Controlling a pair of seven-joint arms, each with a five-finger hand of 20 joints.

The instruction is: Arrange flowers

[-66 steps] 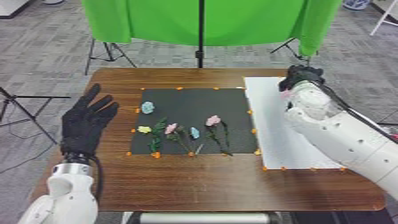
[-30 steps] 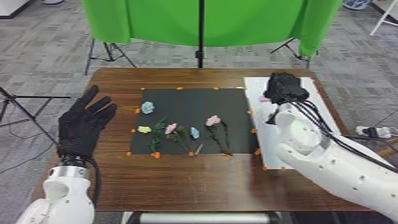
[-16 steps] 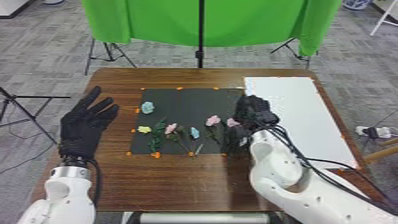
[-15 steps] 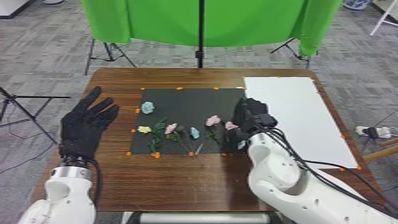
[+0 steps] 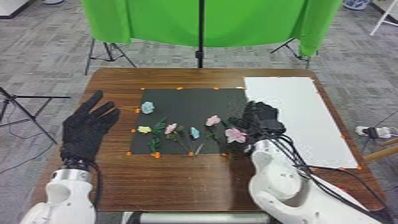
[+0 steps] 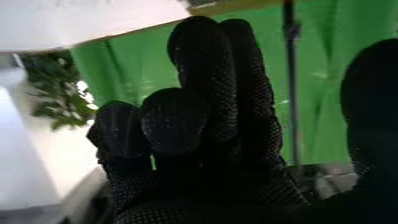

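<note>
In the head view, the right hand point(image 5: 262, 119) is over the right edge of the black mat point(image 5: 182, 100). A larger pink flower point(image 5: 235, 135) is just left of it, over the mat's lower right part; its stem is hard to make out. In the right wrist view the right hand point(image 6: 213, 110) has two fingers straight, the others loosely bent and the thumb apart, with no flower between them. Also on the mat are a pale blue flower point(image 5: 147, 107), a yellow one point(image 5: 144, 129), pink ones point(image 5: 171, 128) point(image 5: 212, 120) and a small blue one point(image 5: 195, 133). The left hand point(image 5: 86, 127) stays open left of the mat.
A white sheet point(image 5: 298, 115) covers the table's right side, beside the mat. Orange bits of tape point(image 5: 156, 155) mark the edges of mat and sheet. The brown wooden table point(image 5: 195, 185) extends in front of the mat. Behind the table hangs a green cloth point(image 5: 160, 22).
From over the white sheet, the right hand has come left to the mat's edge. The larger pink flower has moved there and now shows more fully beside the hand. The left hand has barely moved.
</note>
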